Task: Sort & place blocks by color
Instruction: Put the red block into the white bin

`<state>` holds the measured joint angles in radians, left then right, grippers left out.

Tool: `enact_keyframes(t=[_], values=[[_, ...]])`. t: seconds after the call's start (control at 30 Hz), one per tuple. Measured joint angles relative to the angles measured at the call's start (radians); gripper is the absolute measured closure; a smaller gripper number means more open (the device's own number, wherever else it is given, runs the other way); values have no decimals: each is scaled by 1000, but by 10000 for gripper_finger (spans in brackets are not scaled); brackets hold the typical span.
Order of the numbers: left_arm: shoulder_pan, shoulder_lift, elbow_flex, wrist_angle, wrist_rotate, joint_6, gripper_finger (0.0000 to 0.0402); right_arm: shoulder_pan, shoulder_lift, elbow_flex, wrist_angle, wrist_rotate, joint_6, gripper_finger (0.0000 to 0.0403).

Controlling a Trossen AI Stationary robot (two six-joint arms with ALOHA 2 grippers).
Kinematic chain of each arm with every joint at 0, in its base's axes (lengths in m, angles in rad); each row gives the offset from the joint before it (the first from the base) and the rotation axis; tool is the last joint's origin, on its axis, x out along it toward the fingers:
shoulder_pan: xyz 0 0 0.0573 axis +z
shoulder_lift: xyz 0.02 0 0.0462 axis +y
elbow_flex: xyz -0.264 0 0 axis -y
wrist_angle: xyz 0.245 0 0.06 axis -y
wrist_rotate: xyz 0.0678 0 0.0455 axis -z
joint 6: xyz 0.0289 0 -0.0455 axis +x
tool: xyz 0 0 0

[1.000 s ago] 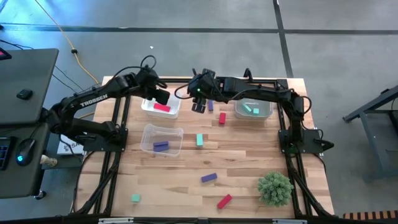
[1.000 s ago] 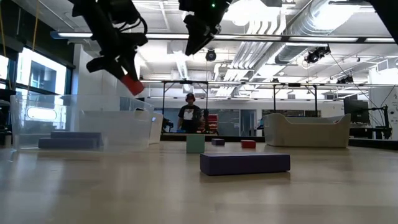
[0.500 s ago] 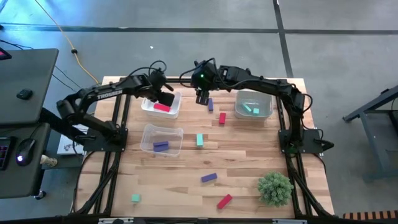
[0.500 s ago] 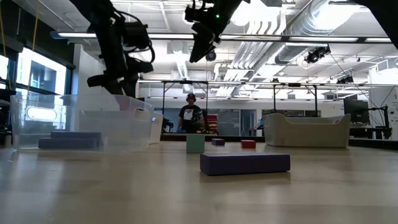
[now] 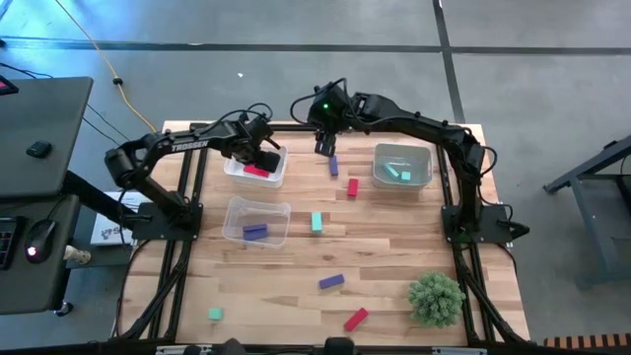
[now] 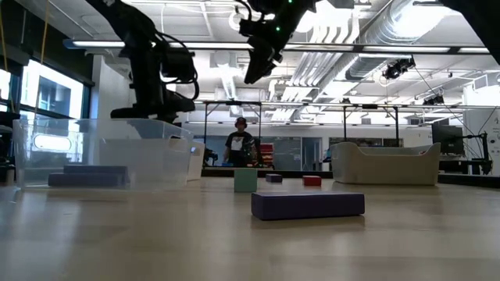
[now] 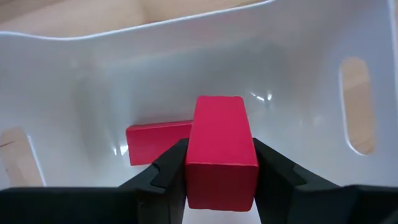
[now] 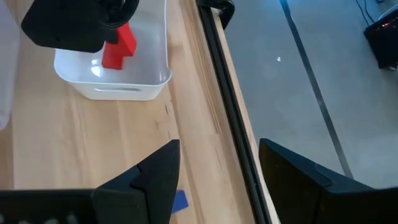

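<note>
Left claw (image 7: 219, 167) – clamped on red block (image 7: 219, 149) over white bin (image 7: 298, 74) | block stiff, light, smooth – hold flat sides | right claw (image 8: 214, 180) apart

Red blocks (image 7: 221, 152) in white bin (image 7: 298, 68) (purple, perhaps teal, elsewhere).

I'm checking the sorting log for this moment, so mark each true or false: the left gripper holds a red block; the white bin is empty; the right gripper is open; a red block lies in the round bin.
1. The left gripper holds a red block. True.
2. The white bin is empty. False: another red block already lies in it.
3. The right gripper is open. True, and it holds nothing.
4. A red block lies in the round bin. False: only teal blocks are in it.
</note>
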<state>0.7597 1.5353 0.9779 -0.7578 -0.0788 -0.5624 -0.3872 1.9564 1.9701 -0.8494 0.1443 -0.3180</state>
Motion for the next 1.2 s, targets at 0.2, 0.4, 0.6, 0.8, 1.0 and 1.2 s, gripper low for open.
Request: enact_keyframes(t=[0.2,0.4,0.6,0.8,1.0,1.2], values=[[1,11,0,4,-29,-11,273,-13,0,0,-1,-5,-2,194],[1,12,0,6,-46,-35,272,-14,0,0,-18,-6,3,194],[1,12,0,6,-48,-27,271,-10,0,0,-51,-7,31,194],[5,12,0,7,-48,54,270,-9,0,0,-53,-23,158,194],[42,12,0,8,-25,107,265,-9,0,0,-56,-92,312,194],[75,12,0,7,5,148,225,3,0,0,-100,-101,384,194]])
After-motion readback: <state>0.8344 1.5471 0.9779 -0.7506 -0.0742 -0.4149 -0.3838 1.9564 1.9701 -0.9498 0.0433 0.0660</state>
